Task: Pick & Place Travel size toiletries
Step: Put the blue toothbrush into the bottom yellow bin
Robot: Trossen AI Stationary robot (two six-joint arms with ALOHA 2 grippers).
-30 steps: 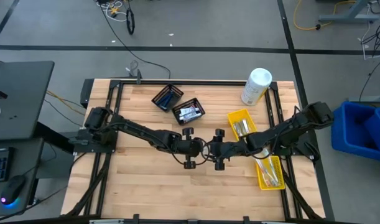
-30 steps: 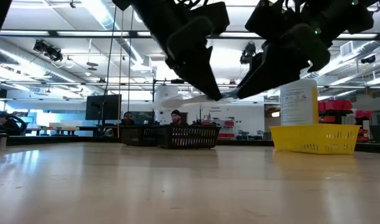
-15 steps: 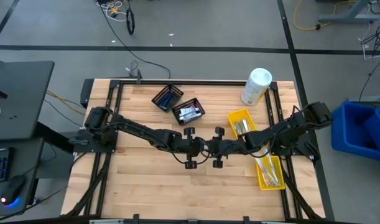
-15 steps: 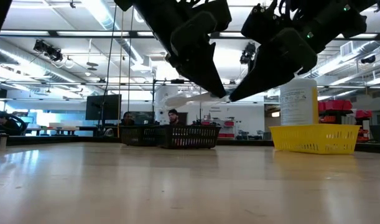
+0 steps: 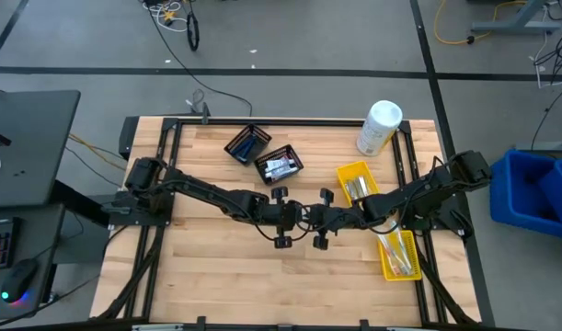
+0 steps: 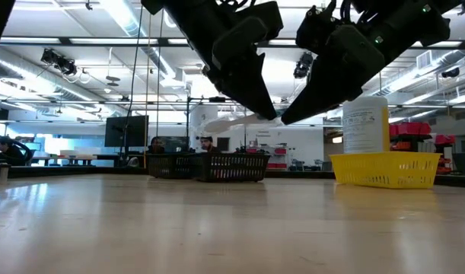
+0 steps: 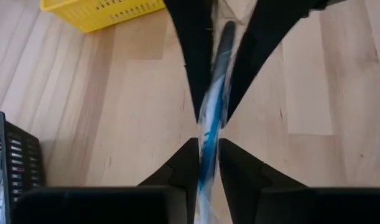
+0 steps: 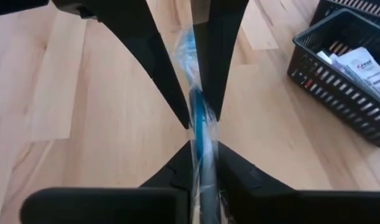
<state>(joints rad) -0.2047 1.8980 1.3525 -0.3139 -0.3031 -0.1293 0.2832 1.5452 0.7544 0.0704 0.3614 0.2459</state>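
Two grippers meet mid-table in high view: left gripper point(image 5: 293, 217), right gripper point(image 5: 307, 218). Low view: both raised above table point(image 6: 217, 228). Wrist views: one wrapped toothbrush point(image 7: 211, 118) pinched from both ends, mid-handover. Placement in basket point(image 8: 348, 59) presumably still pending.

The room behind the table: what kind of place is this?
Probably a big lab or workshop: long ceiling lights and a person at the benches in the low view, cables on the grey floor in the high view.
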